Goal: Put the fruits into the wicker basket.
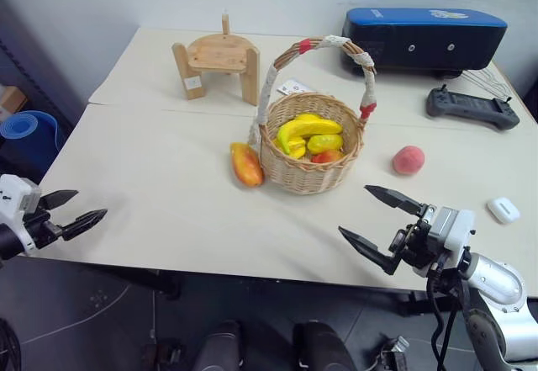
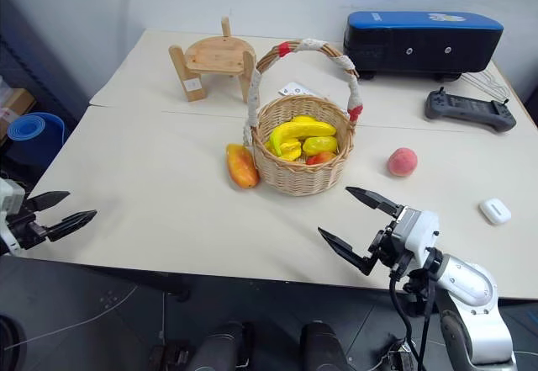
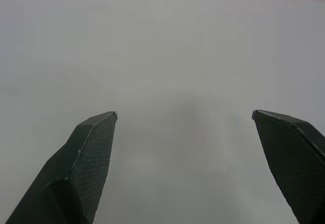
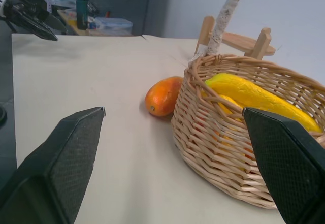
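The wicker basket (image 1: 309, 156) stands near the middle of the worktop (image 1: 151, 203), its arched handle rising over it and crossing from the far-right rim to the near-left rim. Inside lie a banana (image 1: 304, 129) and other yellow and red fruits. Two fruits are not yet in: the mango (image 1: 245, 164) on the worktop touching or just beside the basket's left wall, and the peach (image 1: 408, 160) well apart toward the right edge.

The left gripper (image 1: 71, 209) hangs at the worktop's left edge, jaws spread wide and empty. The right gripper (image 1: 380, 223) hovers over the near edge, in front of the basket and slightly right, also fully spread and holding nothing.

The mango is oval, and its long axis runs roughly from the far edge toward the near edge, tilted a little so the near end points toward the near-right corner. The peach is round, so no direction matters there.

Judging by position, the peach suits the right gripper and the mango the left. For the mango, close across the short width at mid-body, coming from the left so no finger snags the wicker. Lift clear of the rim, pass beside the handle, and release low so that nothing already inside bounces out.
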